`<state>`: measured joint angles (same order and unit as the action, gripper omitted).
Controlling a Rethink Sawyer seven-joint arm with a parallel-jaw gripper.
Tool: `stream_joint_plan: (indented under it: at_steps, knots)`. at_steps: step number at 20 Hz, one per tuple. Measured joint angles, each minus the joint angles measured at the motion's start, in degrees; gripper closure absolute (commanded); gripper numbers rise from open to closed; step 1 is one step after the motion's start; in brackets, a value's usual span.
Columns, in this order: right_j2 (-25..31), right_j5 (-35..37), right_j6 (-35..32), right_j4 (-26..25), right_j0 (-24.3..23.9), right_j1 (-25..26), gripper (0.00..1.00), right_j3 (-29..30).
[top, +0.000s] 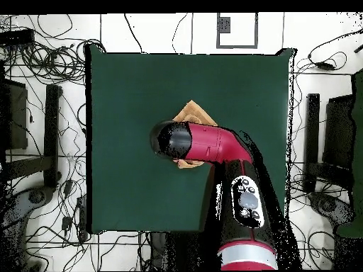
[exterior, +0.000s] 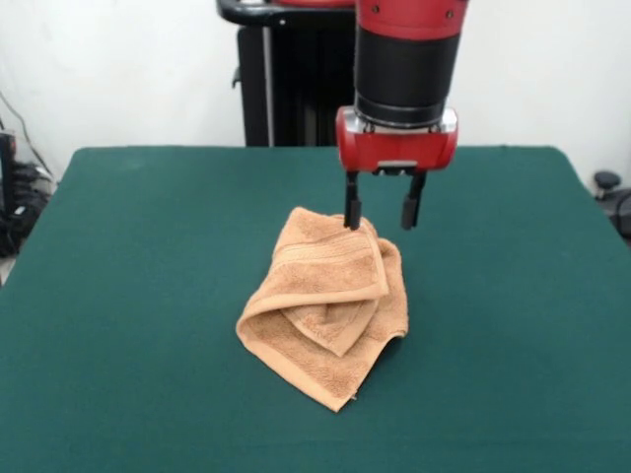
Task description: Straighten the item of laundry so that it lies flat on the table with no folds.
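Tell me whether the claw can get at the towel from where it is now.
Probably yes. The open claw hangs right over the far edge of the crumpled towel, with nothing else on the green table to block it.

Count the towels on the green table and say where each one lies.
1. The towel lies crumpled and folded near the middle of the table, just below the open gripper. The overhead view shows it mostly hidden under the arm.
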<state>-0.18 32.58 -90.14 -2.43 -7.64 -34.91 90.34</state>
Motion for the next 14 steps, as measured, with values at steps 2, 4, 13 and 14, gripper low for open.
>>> stream_joint_plan:
  at_steps: [2, 4, 13, 14]
  knots:
    - [0.0, 0.0, 0.0, 0.0, 0.0, 0.9, 0.0, -0.6]
    - [0.0, 0.0, 0.0, 0.0, 0.0, 1.8, 0.0, -1.1]
    - [0.0, 0.0, 0.0, 0.0, 0.0, 4.3, 0.0, -2.9]
    - [0.0, 0.0, 0.0, 0.0, 0.0, 4.4, 0.0, -2.9]
